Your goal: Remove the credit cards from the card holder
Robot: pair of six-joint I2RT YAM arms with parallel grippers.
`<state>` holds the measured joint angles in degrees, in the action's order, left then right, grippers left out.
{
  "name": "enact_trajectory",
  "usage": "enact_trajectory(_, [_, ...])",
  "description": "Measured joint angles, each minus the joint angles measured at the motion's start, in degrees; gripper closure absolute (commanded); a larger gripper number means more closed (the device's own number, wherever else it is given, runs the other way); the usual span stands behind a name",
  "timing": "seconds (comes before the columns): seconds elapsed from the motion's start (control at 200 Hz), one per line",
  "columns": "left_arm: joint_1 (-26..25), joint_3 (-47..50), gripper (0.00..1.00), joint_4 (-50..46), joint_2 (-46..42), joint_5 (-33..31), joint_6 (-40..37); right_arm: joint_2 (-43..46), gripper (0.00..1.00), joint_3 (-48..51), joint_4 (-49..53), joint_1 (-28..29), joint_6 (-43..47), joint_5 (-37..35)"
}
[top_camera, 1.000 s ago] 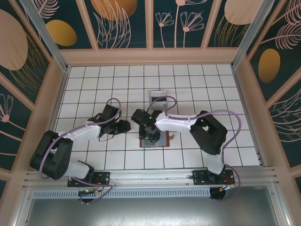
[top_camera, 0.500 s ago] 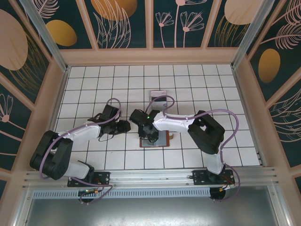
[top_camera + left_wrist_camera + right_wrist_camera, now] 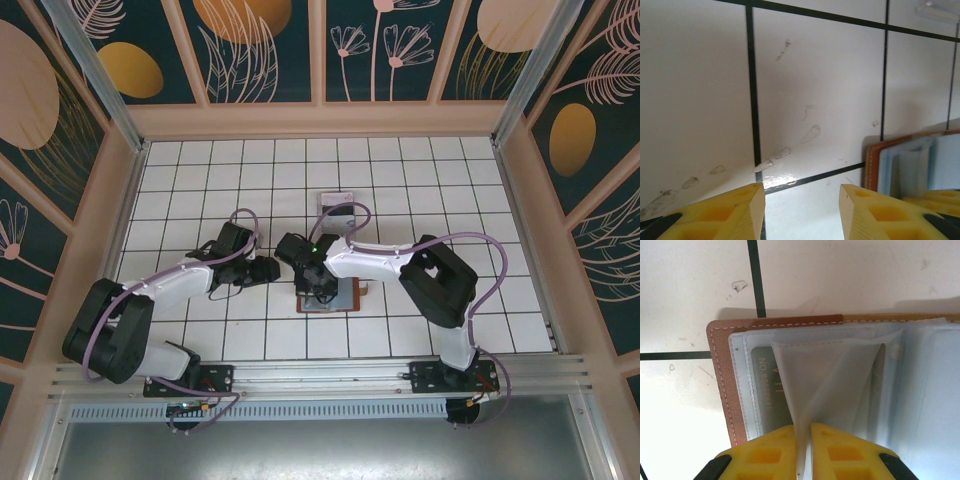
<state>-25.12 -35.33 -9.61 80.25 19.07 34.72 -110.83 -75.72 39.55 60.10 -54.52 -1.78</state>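
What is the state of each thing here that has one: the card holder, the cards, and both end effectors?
card holder: open, lying flat on the table.
grey card: inside a pocket, not yet out.
pale sheet: pinched at its edge; card or sleeve, I cannot tell.
right end effector: shut on the pale sheet.
left end effector: open, empty, beside the card holder.
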Motion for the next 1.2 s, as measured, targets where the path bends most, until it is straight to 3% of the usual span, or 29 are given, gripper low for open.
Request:
enact_trajectory(0.285, [-0.55, 0.0, 0.57, 1.57, -0.83, 4.87, 0.68, 1.7, 0.87, 0.0, 0.0, 0.0, 0.11, -0.37])
enact_trajectory(0.515, [-4.04, -0.48, 0.59, 2.12, 0.72, 6.05, 1.9, 4.83, 0.87, 0.79, -0.33, 0.0, 0.13, -0.39])
enact_trajectory(0.826, [-8.41, -3.04, 0.67, 2.34, 4.96, 6.27, 3.3, 7.21, 0.87, 4.46, -1.86, -0.04, 0.13, -0.37])
enact_trajectory(1.201, [-9.4, -4.13, 0.72, 3.8, 7.15, 9.18, 4.52, 10.25, 0.85, 7.89, -3.82, -0.28, 0.13, -0.39])
